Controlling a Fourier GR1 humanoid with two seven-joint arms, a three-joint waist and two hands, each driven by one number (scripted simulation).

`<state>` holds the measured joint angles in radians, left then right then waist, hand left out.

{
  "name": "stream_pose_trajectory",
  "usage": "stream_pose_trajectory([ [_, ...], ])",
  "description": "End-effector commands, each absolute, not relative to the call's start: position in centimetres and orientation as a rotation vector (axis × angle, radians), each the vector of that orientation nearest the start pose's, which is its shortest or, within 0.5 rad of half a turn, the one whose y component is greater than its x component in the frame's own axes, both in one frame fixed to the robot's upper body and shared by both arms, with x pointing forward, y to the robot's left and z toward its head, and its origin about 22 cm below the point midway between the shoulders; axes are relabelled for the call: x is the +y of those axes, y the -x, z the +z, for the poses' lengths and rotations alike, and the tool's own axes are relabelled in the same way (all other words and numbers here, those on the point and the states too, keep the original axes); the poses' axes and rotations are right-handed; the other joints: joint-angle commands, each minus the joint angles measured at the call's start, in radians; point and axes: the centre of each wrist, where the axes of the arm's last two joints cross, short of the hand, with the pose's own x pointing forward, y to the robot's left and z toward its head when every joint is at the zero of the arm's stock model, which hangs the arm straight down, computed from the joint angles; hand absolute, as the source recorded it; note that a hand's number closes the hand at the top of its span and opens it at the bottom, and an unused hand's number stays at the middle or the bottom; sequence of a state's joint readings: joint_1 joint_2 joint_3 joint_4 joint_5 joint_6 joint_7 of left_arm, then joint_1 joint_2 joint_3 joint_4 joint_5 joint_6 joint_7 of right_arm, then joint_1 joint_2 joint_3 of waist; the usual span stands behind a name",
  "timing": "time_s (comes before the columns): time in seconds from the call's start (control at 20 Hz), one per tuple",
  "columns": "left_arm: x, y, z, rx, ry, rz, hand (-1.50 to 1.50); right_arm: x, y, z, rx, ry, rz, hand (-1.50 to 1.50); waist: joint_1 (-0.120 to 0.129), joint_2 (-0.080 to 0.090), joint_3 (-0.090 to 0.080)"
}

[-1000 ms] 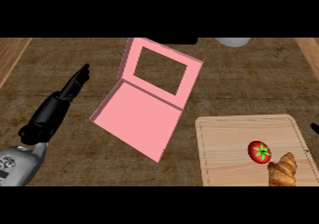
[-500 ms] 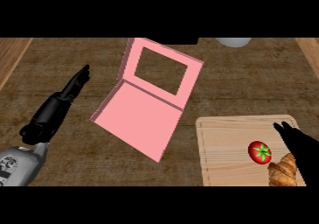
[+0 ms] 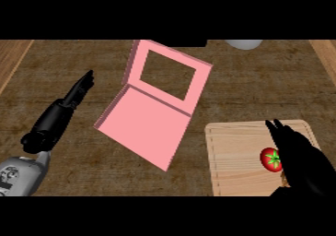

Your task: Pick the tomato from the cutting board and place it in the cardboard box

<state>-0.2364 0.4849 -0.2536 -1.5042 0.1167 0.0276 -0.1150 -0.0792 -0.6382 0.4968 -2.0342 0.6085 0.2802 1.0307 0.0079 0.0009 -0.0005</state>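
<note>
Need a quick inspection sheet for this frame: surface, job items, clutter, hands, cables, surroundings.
Surface: dark wood-grain counter.
Job's things: tomato on cutting board; pink box at centre, lid open.
Clutter: pale round object at far edge, partly cut off.
Robot hands: right robot hand over the board beside the tomato, fingers straight; left robot hand at left, open, resting.
Cables: nothing seen.
Surroundings: lighter wood strips at both sides.

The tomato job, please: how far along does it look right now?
Nothing is finished: the tomato lies on the cutting board. In hand: the right hand is over it, fingers straight, not gripping. Left: grasp, lift, and put it in the pink box.
</note>
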Motion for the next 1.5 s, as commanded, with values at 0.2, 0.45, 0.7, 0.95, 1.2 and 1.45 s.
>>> stream_pose_trajectory([
  [0.2, 27.0, -28.8, 5.4, -1.756, -0.106, -0.538, 0.00, -20.4, -21.0, 11.4, -0.734, 1.047, 1.071, -1.50, -0.009, -0.001, 0.000],
  [0.45, 28.5, -28.9, 7.2, -1.749, -0.105, -0.535, 0.00, -23.2, -21.8, 6.9, -0.683, 1.066, 1.085, -1.50, -0.008, -0.002, 0.001],
  [0.7, 28.2, -29.0, 8.3, -1.760, -0.111, -0.513, 0.00, -23.0, -21.6, 6.3, -0.658, 1.050, 1.099, -1.50, -0.009, -0.002, 0.001],
  [0.95, 25.2, -28.7, 8.1, -1.752, -0.101, -0.512, 0.00, -24.2, -23.4, 6.7, -0.696, 0.992, 1.094, -1.50, -0.009, -0.002, 0.001],
  [1.2, 27.5, -29.7, 5.8, -1.754, -0.099, -0.528, 0.00, -23.6, -24.1, 4.7, -0.657, 1.012, 1.089, -1.50, -0.010, -0.001, 0.000],
  [1.45, 27.4, -27.5, 6.5, -1.743, -0.099, -0.529, 0.00, -23.6, -23.2, 1.7, -0.605, 1.060, 1.086, -1.50, -0.005, -0.002, 0.001],
])
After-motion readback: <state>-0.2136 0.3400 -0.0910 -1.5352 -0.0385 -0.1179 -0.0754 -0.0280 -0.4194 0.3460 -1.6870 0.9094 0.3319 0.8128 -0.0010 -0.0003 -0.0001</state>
